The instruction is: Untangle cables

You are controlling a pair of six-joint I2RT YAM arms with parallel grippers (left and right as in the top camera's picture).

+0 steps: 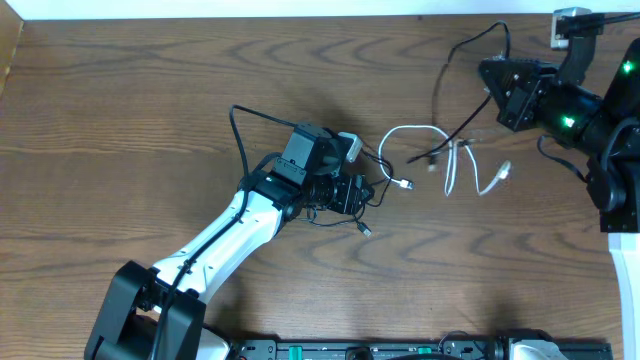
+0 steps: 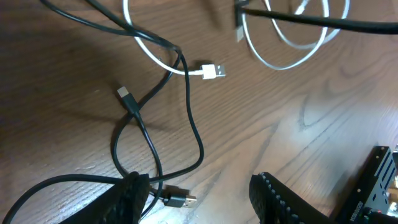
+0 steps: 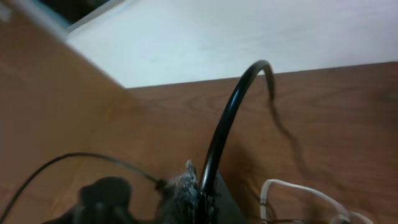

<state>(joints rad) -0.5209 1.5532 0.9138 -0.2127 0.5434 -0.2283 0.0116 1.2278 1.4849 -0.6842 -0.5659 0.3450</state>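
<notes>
The white cable point(image 1: 412, 128) lies looped at table centre, and its white plug point(image 2: 214, 71) shows in the left wrist view. The black cable point(image 1: 455, 128) crosses it. It also shows in the left wrist view point(image 2: 193, 134), curling on the wood with a plug end point(image 2: 181, 200). My left gripper point(image 1: 357, 196) is open. In its own view point(image 2: 205, 202) its fingers straddle that black plug, which lies close to the left finger. My right gripper point(image 1: 496, 88) is at the upper right. In its own view point(image 3: 202, 193) it is shut on the black cable point(image 3: 233, 106), which arcs upward.
The table is dark wood point(image 1: 150, 90). Its white far edge point(image 1: 300, 8) runs along the top. The right arm's black joint and white link point(image 1: 625, 290) sit at the right edge. The left arm's thicker black wire point(image 1: 238, 135) loops beside its wrist.
</notes>
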